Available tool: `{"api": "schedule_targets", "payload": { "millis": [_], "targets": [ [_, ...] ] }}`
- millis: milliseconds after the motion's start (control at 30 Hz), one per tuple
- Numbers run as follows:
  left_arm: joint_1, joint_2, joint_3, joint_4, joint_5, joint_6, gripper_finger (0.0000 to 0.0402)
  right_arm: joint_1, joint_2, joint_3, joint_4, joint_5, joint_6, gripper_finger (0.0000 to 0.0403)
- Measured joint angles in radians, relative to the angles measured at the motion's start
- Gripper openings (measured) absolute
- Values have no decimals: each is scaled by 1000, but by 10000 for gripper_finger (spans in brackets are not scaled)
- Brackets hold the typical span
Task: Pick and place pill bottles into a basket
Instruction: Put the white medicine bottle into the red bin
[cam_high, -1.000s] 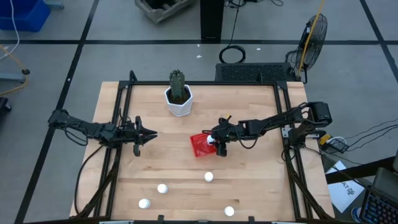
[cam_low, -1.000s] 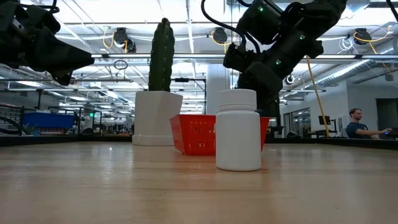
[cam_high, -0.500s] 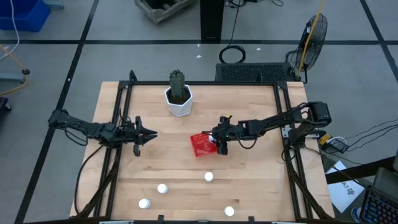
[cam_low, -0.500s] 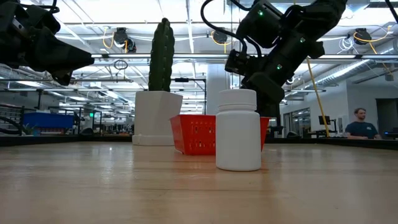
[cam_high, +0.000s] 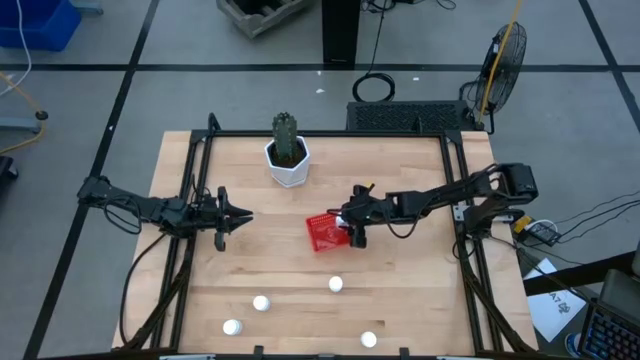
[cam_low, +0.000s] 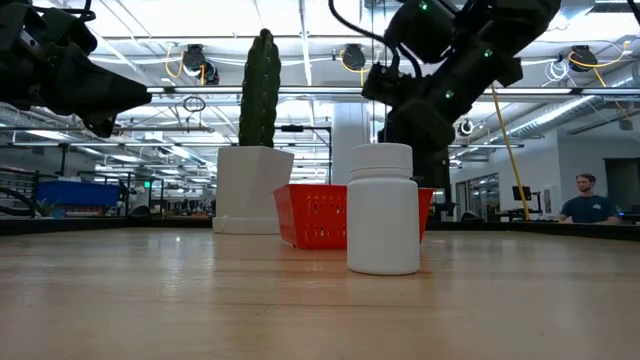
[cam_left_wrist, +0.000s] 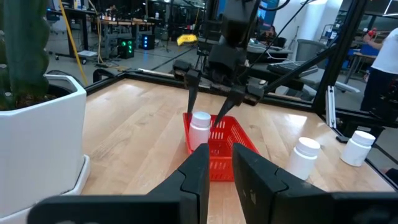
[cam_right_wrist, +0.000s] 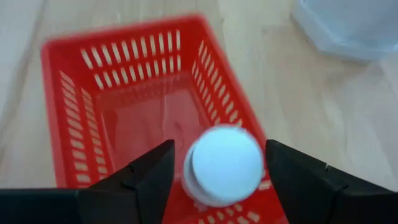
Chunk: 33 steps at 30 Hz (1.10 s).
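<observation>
Light wood table (cam_high: 400, 270) w/ black rail frame; lab room behind, seated person (cam_low: 586, 197) far off. Right gripper (cam_high: 349, 231) fingers spread, pill bottle (cam_right_wrist: 225, 165) loose between them above red basket (cam_high: 322, 232); left gripper (cam_high: 232, 216) fingers nearly together, empty.

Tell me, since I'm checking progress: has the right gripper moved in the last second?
Barely. The right gripper stays over the basket's right end, jaws open around a bottle; in the low view its wrist shifts slightly.

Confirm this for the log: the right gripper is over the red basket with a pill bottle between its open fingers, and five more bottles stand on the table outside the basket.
Wrong on the count. The high view shows four bottles on the table outside the basket, not five. The right gripper is over the basket with a pill bottle between its open fingers, as the right wrist view shows.
</observation>
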<state>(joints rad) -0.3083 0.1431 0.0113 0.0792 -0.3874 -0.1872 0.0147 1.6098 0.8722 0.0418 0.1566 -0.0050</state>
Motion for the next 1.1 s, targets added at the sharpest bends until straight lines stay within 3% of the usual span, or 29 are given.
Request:
{"api": "schedule_targets", "payload": {
  "millis": [433, 533, 833, 1100],
  "targets": [
    [0, 0, 0, 0, 0, 0, 74, 71, -167, 1, -24, -4, -42, 243],
    [0, 0, 0, 0, 0, 0, 74, 107, -193, 1, -17, -48, -29, 239],
    [0, 0, 0, 0, 0, 0, 74, 270, -181, 1, 1, -81, 24, 232],
    [0, 0, 0, 0, 0, 0, 74, 353, -91, 2, 148, -74, 62, 244]
  ]
}}
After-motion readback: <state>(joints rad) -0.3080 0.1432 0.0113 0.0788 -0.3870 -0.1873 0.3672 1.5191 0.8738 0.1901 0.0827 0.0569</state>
